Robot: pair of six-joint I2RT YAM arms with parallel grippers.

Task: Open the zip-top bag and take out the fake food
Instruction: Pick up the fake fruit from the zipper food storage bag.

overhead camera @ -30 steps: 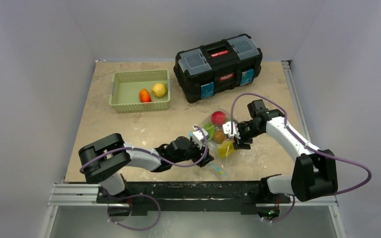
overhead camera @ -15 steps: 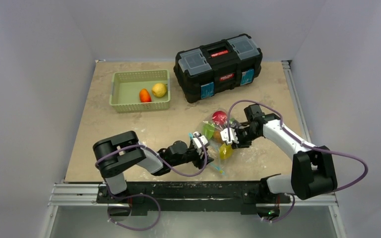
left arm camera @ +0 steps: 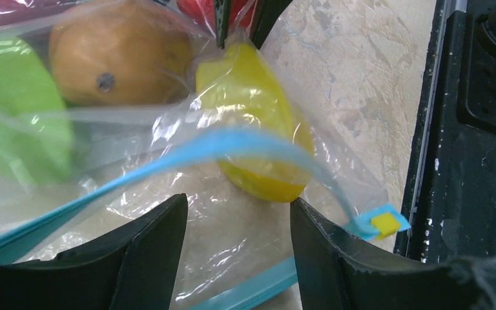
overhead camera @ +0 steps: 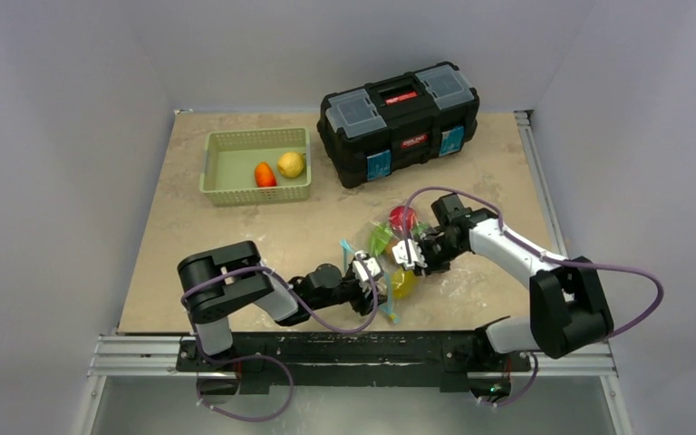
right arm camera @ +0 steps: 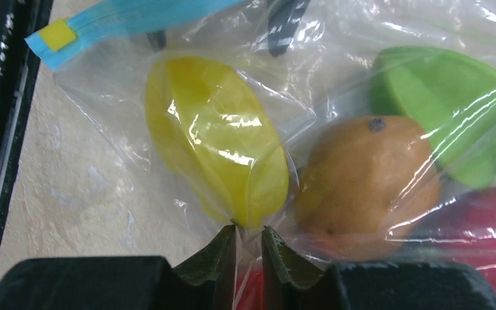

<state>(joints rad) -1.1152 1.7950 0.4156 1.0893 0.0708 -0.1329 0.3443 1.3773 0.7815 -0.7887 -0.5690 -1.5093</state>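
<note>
The zip-top bag point(overhead camera: 391, 263) lies near the table's front edge, clear and crinkled, its teal zip strip point(left arm camera: 168, 161) parted into two lines. Inside it the fake food shows: a yellow piece point(right arm camera: 216, 142), a brown one point(right arm camera: 368, 174), a green one point(right arm camera: 445, 103) and a red one point(overhead camera: 401, 216). My left gripper point(left arm camera: 239, 223) is open at the bag's mouth, with the lower strip and film lying between its fingers. From the far side, my right gripper point(right arm camera: 248, 237) is shut on a fold of bag film just beside the yellow piece.
A green basket point(overhead camera: 208, 168) at the back left holds an orange fruit point(overhead camera: 265, 174) and a yellow one point(overhead camera: 291, 164). A black toolbox point(overhead camera: 399, 122) stands behind the bag. The black base rail point(left arm camera: 471, 129) runs close beside the bag's blue slider tab point(left arm camera: 381, 223).
My right gripper has closed from open onto the bag film and shifted left toward the left gripper. The left arm has reached slightly further in; its jaws stay apart.
</note>
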